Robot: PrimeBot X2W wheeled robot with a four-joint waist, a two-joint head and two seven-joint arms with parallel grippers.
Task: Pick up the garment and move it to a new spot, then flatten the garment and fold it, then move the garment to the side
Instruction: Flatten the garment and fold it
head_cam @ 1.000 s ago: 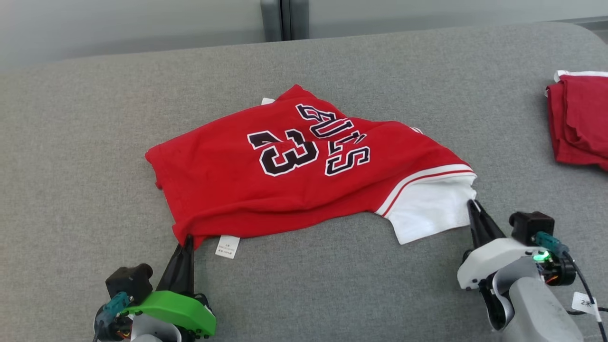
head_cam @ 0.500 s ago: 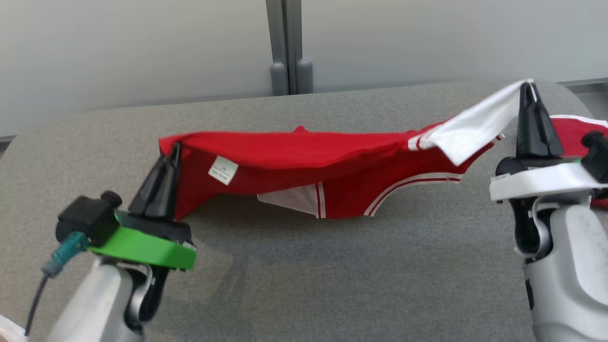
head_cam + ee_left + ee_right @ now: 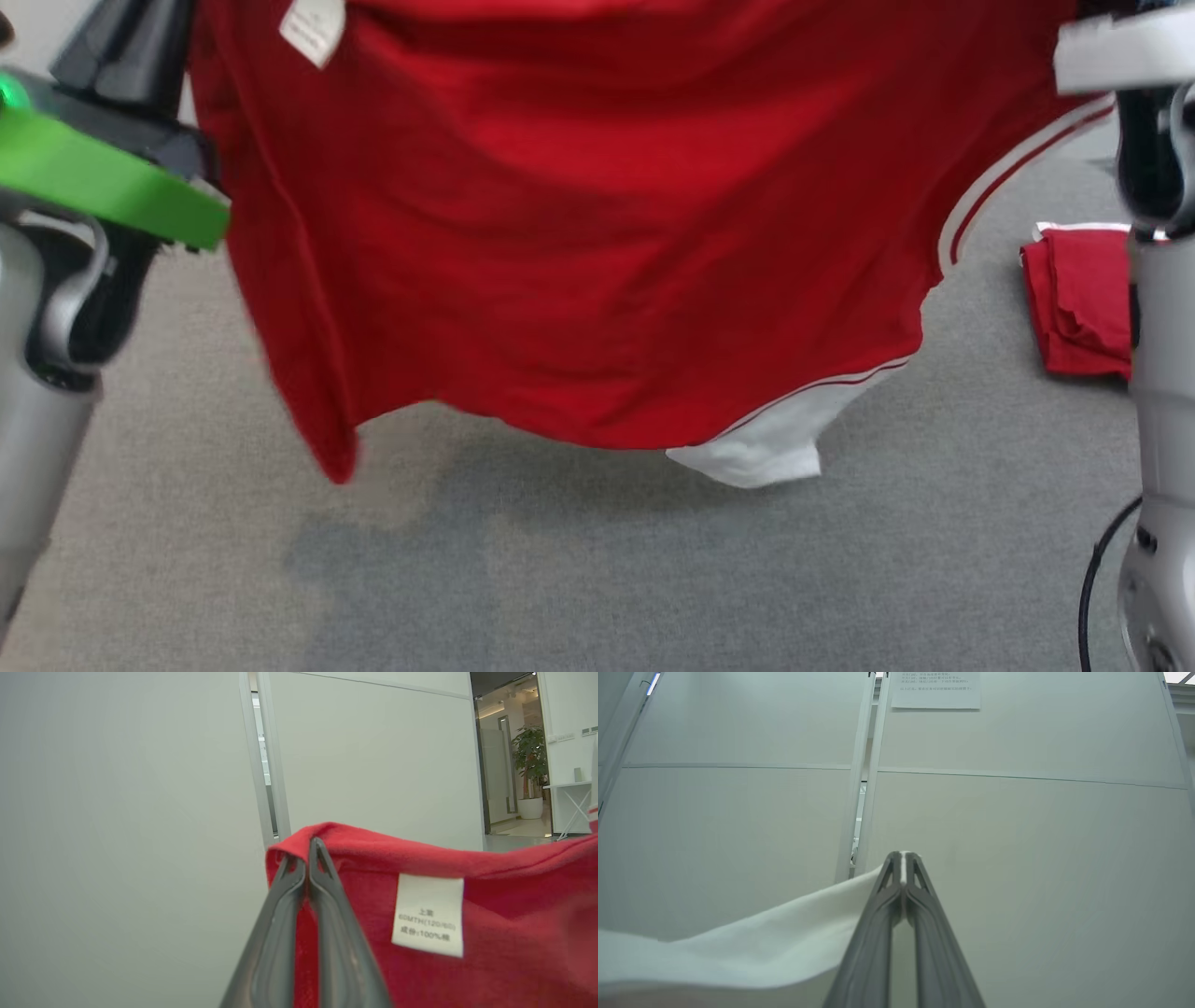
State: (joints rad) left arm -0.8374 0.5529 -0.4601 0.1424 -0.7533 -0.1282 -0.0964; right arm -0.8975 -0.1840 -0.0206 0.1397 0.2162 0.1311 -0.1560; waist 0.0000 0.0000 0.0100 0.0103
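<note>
Left end effector (image 3: 308, 847) and right end effector (image 3: 903, 856) grip the garment (image 3: 597, 233) above the tabletop (image 3: 560, 579). Pickup done; you must now place, flatten, fold, move aside.

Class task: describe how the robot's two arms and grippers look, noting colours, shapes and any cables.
The left gripper has two long, tapering dark grey fingers on a bright green housing with a lit green lamp. The right gripper has the same fingers on a white housing. The left forearm and right forearm are rounded silver-grey; a black cable loops beside the right.
</note>
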